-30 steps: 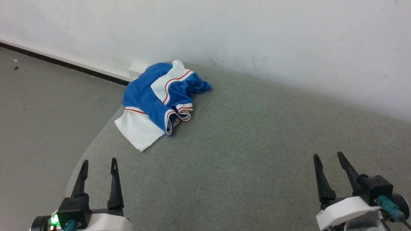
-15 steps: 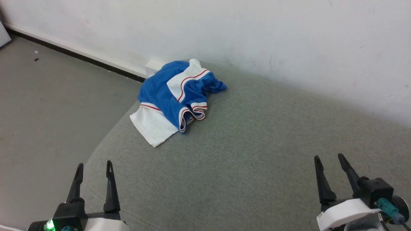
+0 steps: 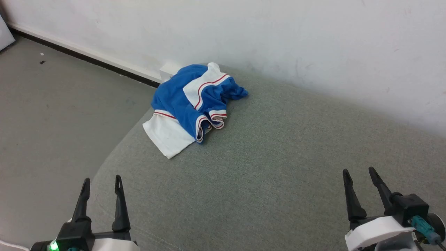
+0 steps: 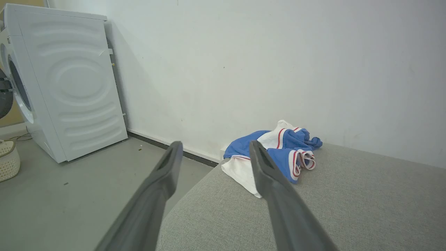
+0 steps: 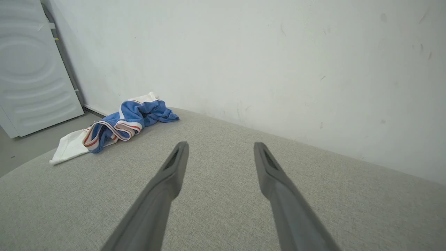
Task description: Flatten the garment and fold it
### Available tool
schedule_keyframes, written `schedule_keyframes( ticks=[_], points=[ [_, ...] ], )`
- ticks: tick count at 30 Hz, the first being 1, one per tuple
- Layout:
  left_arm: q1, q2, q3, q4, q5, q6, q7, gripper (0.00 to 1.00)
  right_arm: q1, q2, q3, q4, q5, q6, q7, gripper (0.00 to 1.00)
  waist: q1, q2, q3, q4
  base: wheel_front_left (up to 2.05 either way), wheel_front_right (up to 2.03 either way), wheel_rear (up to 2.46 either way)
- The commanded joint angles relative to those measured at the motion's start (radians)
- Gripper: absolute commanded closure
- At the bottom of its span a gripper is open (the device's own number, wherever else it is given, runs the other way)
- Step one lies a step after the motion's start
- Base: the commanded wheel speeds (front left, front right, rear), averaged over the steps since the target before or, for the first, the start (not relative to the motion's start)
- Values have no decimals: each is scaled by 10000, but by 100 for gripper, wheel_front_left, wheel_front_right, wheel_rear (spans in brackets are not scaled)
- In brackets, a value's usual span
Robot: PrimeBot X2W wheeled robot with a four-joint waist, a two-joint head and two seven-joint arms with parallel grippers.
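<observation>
The garment (image 3: 188,104) is a crumpled royal-blue shirt with white parts and red-striped trim, bunched at the far left corner of the grey-green padded surface (image 3: 264,167), close to the wall. A white flap of it spreads toward the surface's left edge. It also lies ahead in the left wrist view as the garment (image 4: 278,153) and at the left of the right wrist view as the garment (image 5: 118,122). My left gripper (image 3: 101,179) hovers open over the near left edge. My right gripper (image 3: 359,170) hovers open at the near right. Both are empty and far from the shirt.
A white wall (image 3: 278,42) runs close behind the padded surface. Grey floor (image 3: 52,115) lies beyond its rounded left edge. A white washing machine (image 4: 66,87) stands on the floor to the left, with a cream basket (image 4: 7,160) beside it.
The head camera has shifted, so the whole picture has slid right and slightly up. The shirt lies the same way and both grippers stay open in place.
</observation>
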Motion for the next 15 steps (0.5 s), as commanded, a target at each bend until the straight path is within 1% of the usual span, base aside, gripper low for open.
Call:
schedule_keyframes(
  ticks=[1, 3, 5, 9, 11, 15],
  points=[
    [60, -28, -2, -39, 29, 12, -57, 0, -80, 28, -14, -15, -19, -9, -57, 0, 0, 0, 9, 8, 0, 0, 0],
    [23, -36, -5, -61, -35, -19, -57, 0, -80, 28, -17, -30, -37, -9, -57, 0, 0, 0, 33, 18, 0, 0, 0],
    [-129, -48, -20, -172, -235, -153, -57, 0, -79, 28, -43, -55, -63, -9, -57, 0, 0, 0, 76, 52, 0, 0, 0],
    [-886, -34, -456, -409, -544, -698, -56, 0, -10, 28, -197, -139, -161, -9, -57, 0, 0, 0, 225, 243, 0, 0, 0],
    [-1610, 242, -671, -483, -463, -996, 193, 0, 5, 28, -271, -212, -228, -9, -57, 0, 0, 0, 352, 307, 0, 0, 0],
    [-3567, 792, -932, -816, -695, -1457, 1144, 0, -66, 28, -389, -406, -414, -9, -57, 0, 0, 0, 721, 303, 0, 0, 0]
  ],
)
